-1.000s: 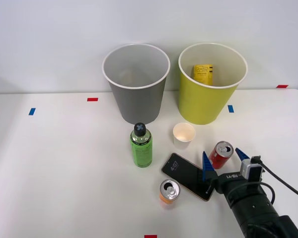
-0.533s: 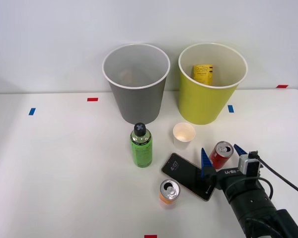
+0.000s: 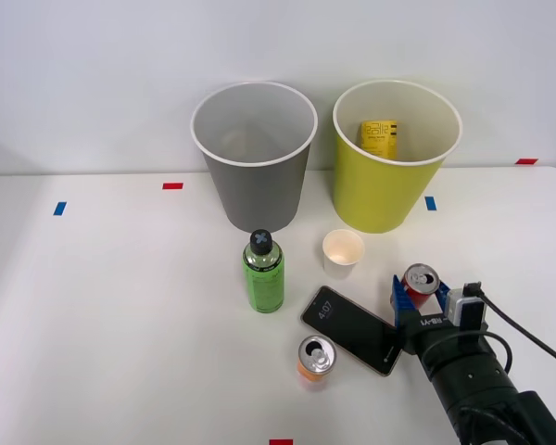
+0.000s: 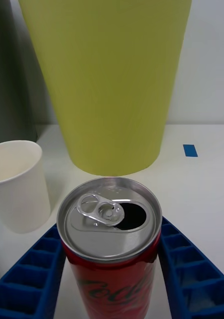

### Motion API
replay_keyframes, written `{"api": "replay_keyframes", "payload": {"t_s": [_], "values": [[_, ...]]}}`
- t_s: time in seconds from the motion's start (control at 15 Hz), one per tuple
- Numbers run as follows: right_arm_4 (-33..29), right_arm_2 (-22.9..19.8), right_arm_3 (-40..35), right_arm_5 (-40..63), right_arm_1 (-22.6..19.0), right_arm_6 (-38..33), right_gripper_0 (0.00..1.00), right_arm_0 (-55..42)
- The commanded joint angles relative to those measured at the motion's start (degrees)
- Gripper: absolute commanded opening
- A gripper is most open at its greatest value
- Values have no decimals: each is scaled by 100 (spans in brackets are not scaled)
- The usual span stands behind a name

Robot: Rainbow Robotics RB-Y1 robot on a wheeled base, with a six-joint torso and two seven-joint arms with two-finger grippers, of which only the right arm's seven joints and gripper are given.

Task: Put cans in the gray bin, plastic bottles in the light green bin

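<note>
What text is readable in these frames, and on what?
"4:07" on the phone screen, lying flat by the orange can.
Dark script on the red can, cut off, unreadable.
Black print on the yellow label inside the light green bin: too small to read.

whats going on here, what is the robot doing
The robot is sorting drinks into two bins. Its right gripper has closed around the red can near the paper cup. The can stands upright on the table. The orange can and green bottle wait beside a phone. The gray bin looks empty; the yellow-green bin holds something yellow.
</note>
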State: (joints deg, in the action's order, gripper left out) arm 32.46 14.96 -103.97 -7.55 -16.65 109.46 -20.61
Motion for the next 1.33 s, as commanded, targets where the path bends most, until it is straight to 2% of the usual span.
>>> {"api": "replay_keyframes", "payload": {"t_s": [0.07, 0.33, 0.47, 0.73, 0.87, 0.93, 1.13, 1.33], "values": [[-3, -11, 0, -1, 48, 14, 0, -13], [-12, 24, -62, 8, 39, 23, 0, -22], [-12, 121, -291, 113, -145, -4, 0, -31], [85, -46, -1591, 1625, -690, -83, 0, -119], [700, -134, -2207, 2170, -1121, -65, 0, -110], [1113, -160, -2488, 2258, -1349, -30, 0, -101], [1817, -204, -2918, 2258, -1797, -4, 0, 136], [2071, -222, -2954, 2275, -1859, -4, 0, 725]]}}
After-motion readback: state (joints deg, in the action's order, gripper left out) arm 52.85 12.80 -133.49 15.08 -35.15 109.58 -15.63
